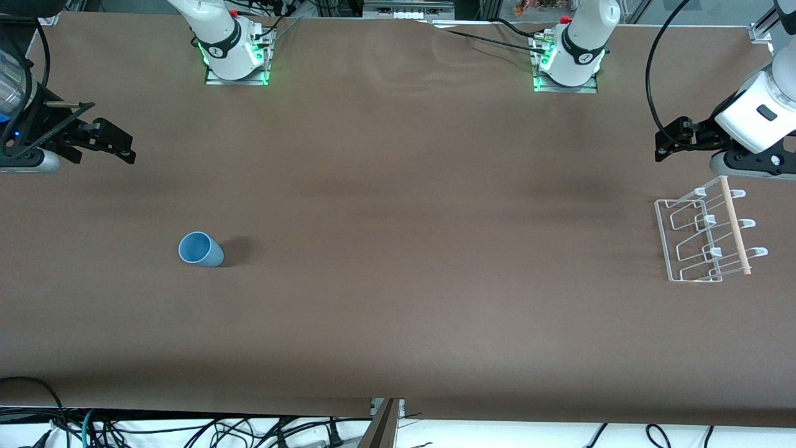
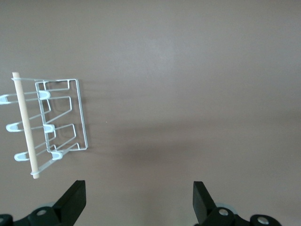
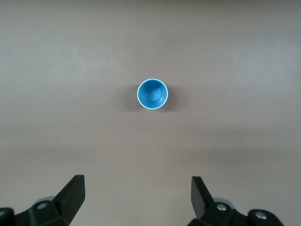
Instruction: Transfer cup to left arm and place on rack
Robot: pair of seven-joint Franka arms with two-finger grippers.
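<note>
the small light-blue plastic cup (image 1: 200, 249) stands upright with its mouth up on the brown table (image 1: 398, 311), well apart from the white wire rack with a wooden rod (image 1: 706, 239), toward the right arm's end. it looks light, stiff and a bit slippery (no handle), so pinching across its sides near the rim seems best. the right gripper (image 3: 136, 195) hangs wide open above the table with nothing in it, and the left gripper (image 2: 138, 200) waits wide open beside the rack.

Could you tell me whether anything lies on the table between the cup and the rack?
Nothing does: in the front view, only bare brown table shows between the cup and the rack.
</note>
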